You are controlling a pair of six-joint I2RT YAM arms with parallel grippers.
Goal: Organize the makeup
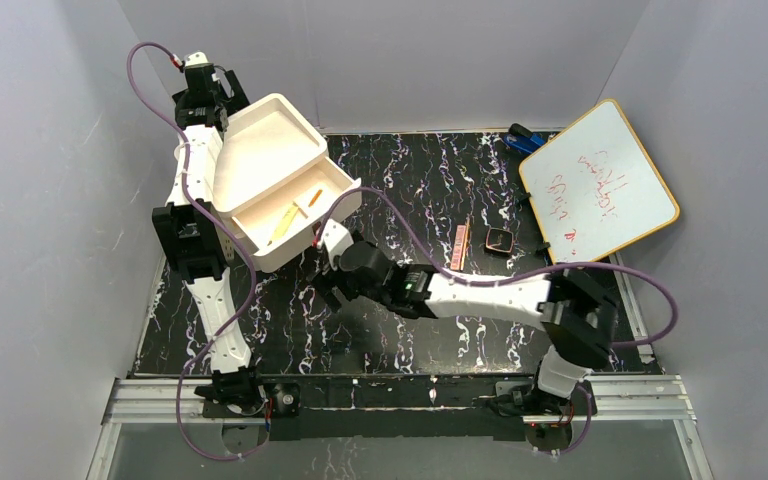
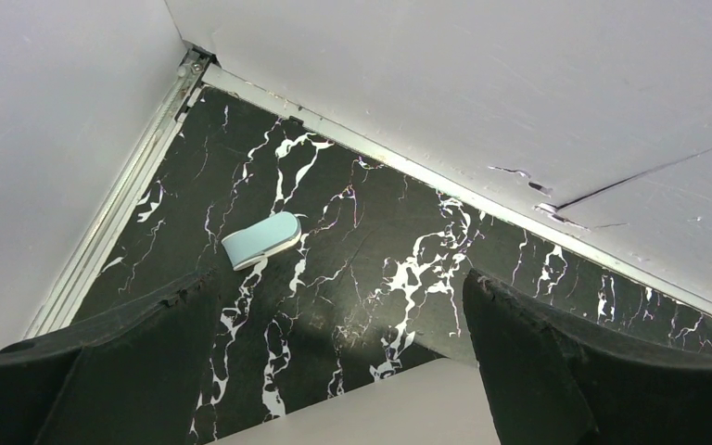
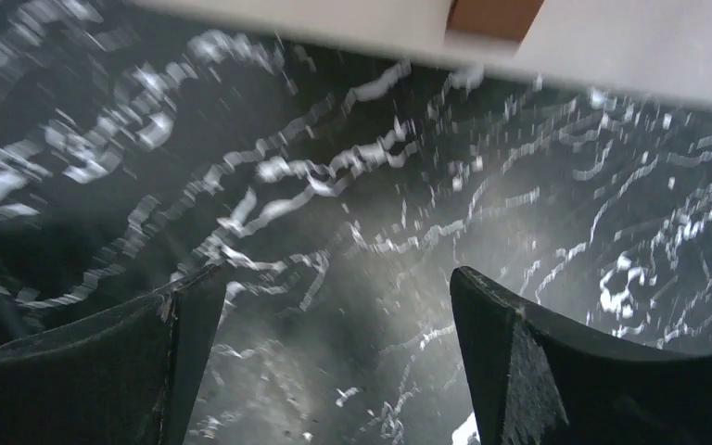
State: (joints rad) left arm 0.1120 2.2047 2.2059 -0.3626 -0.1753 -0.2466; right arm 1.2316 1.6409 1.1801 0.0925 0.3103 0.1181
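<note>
Right gripper (image 3: 326,278) jaws spread, empty, above table (image 3: 102,139).
Left gripper (image 2: 334,278) jaws released too; slim sticks (image 1: 285,222) in drawer (image 1: 260,255), ten o'clock.

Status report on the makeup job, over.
Left gripper open, right gripper open, both empty. Sticks in open drawer. Compact, pink strip on table. Whiteboard near compact.

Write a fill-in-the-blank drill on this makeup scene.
1. The sticks lie in the open ____ of the box.
2. The writing on the whiteboard is ____.
3. The compact lies ____ the palette and the whiteboard.
4. The jaws of the right gripper stand ____.
Missing words: drawer; red; between; open.
</note>
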